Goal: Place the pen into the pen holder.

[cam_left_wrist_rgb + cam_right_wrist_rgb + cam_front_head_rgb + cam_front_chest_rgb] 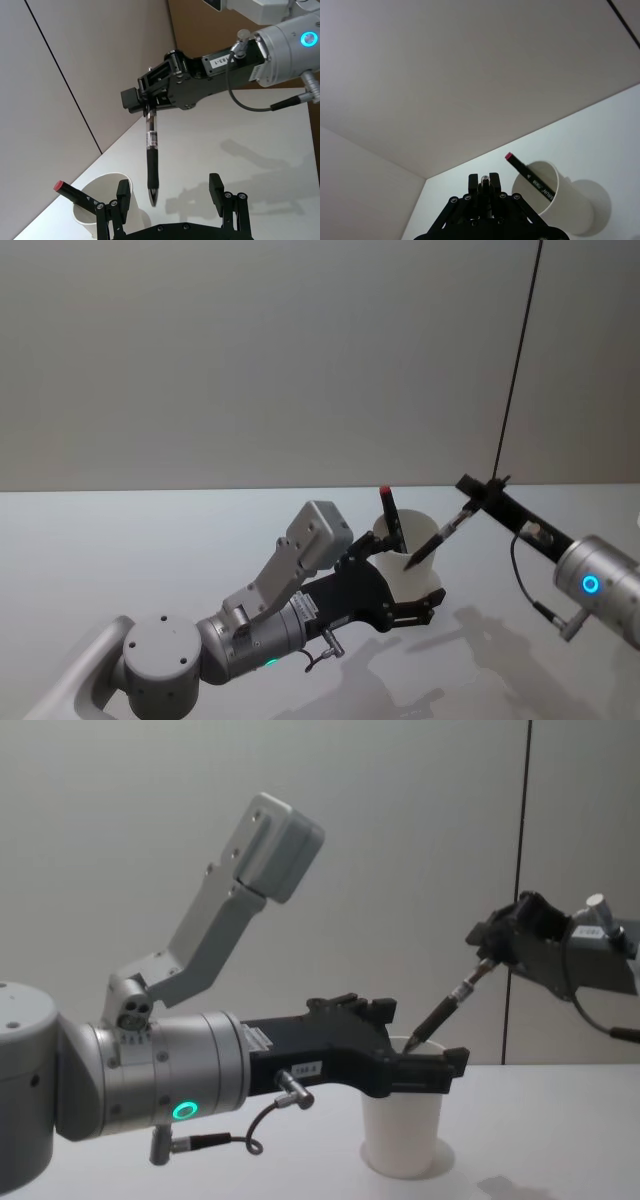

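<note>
**Pen held beside cup, tip clear of the rim**

Right gripper (484, 492) sits right of centre in the head view, jaws pinched on the top end of a black pen (440, 536). Pen slants down and left; its tip is beside the white paper cup (408, 575), lower centre of frame.

Chest view: same pen (446, 1014) runs from the right gripper (490, 952) at mid right down beside the cup, lower centre. Cup stands upright on the white table (560, 1140).

Red-capped marker (391, 515) is already in the cup, leaning against the wall, cap sticking out above the rim. Right wrist view shows it clearly (530, 175) inside the cup (555, 200).

Left gripper (400, 602) is at the cup, lower centre of the head view, jaws spread but the cup body not between the fingers. Can't tell if they touch it. Left wrist view: one finger (123, 200) is just beside the cup (100, 202), the other (216, 192) well apart over the open table, and the pen (152, 160) hangs between them, tip down.
</note>
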